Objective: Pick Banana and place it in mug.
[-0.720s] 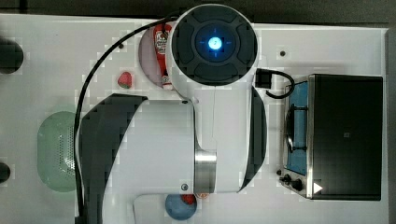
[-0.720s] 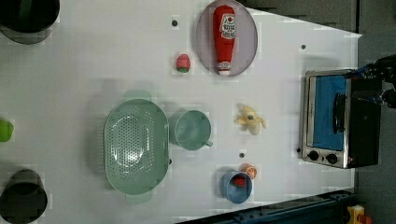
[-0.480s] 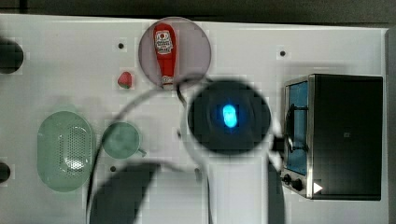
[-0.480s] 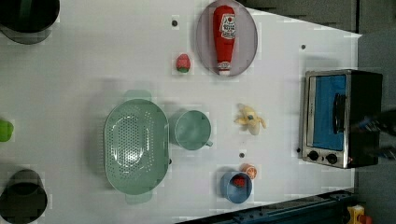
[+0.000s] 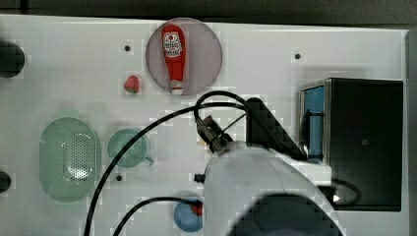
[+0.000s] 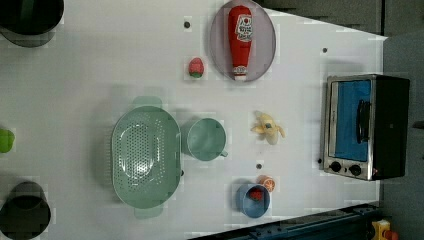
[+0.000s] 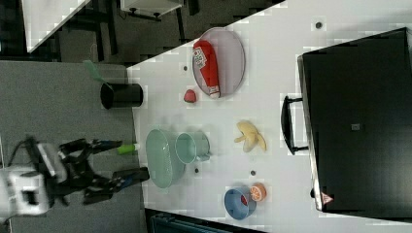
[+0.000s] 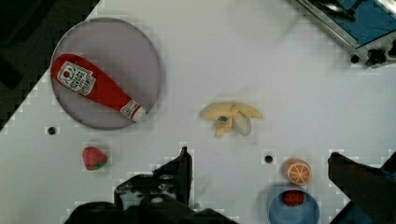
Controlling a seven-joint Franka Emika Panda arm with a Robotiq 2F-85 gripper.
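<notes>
The pincer (image 8: 259,175) is wide open and holds nothing. The banana (image 6: 268,128) lies on the white desk (image 6: 100,65), near the mint mug (image 6: 205,139). Picking up has not started; next the pincer probably must drop down over the banana.

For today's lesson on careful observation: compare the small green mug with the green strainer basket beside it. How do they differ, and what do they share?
The mug is small and round; the strainer is larger and oval. The mug's inside is smooth, while the strainer's is dotted with holes. The mug has one short side handle; the strainer has a tab at each end. Both are pale mint green, open side up, side by side on the white table.
</notes>
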